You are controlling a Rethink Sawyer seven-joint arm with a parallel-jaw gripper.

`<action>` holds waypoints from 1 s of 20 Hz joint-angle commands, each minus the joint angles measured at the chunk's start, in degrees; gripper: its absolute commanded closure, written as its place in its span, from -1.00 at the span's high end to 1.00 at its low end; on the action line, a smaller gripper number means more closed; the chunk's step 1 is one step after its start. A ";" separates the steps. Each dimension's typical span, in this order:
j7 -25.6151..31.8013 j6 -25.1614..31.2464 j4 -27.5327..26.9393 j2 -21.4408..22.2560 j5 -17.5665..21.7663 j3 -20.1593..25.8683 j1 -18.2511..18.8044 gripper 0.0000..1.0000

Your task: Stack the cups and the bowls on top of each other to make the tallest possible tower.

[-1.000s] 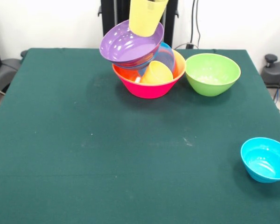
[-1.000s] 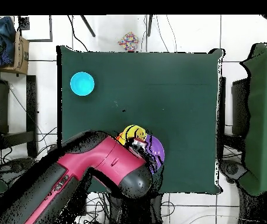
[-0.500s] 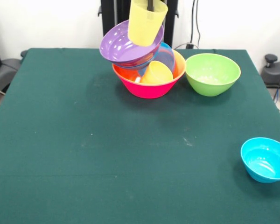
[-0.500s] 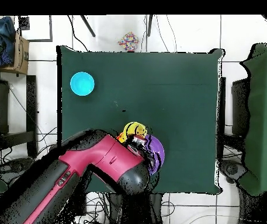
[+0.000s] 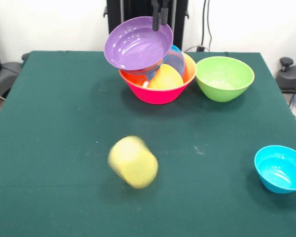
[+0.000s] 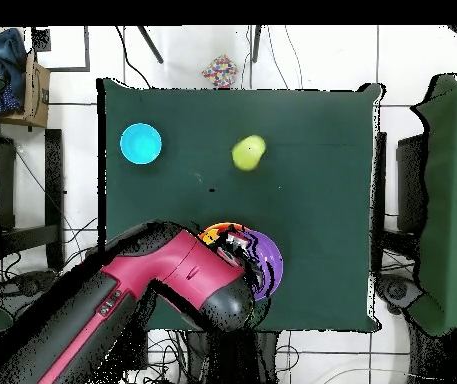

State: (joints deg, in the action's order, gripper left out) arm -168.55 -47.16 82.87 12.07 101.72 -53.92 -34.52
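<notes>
- across the whole frame, the green table point(image 5: 64, 197) is the largest item; its cloth surface is matte and looks grippy enough to slow a rolling cup.
- in the lower left of the overhead view, the red and black arm point(image 6: 122, 300) covers most of the pile; the gripper point(image 5: 161, 14) shows at the top centre of the front view, fingers open with nothing between them, just above the purple bowl's rim.
- upper centre of the front view: the tower point(image 5: 153, 64), with the pink bowl point(image 5: 155, 91) lowest, an orange bowl point(image 5: 190, 66) nested in it, a blue bowl point(image 5: 175, 59) and a yellow-orange cup point(image 5: 165, 78) inside, and the wide purple bowl point(image 5: 137, 45) tilted on top, its open face turned toward the camera. judgement: the pile is unstable and a light knock could shift it.
- right of the tower, near it, the green bowl point(image 5: 224, 78) stands upright and empty.
- lower right, well apart from the rest, a small blue bowl point(image 5: 280, 169) stands upright.
- lower centre of the front view, the pale yellow cup point(image 5: 133, 161) is blurred, on its side and loose; whether it touches the table cannot be told. it also shows in the upper middle of the overhead view.
- handling, as judgement: the cup is light, stiff, glossy plastic, slippery and prone to roll; best taken across its side wall or by the rim once it is at rest.
- no brands, labels or writing can be read on any item.
</notes>
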 commanded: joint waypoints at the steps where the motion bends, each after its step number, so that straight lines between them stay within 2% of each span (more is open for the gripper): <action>1: 5.43 4.99 -1.20 -3.23 -1.17 10.45 -0.48 1.00; 7: 5.39 4.68 -1.16 -3.26 -0.87 10.18 -0.35 1.00; 20: -0.42 1.63 -3.87 -4.24 0.46 9.46 -0.63 1.00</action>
State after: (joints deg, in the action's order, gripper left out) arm -168.55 -47.16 82.68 12.00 101.71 -53.92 -34.67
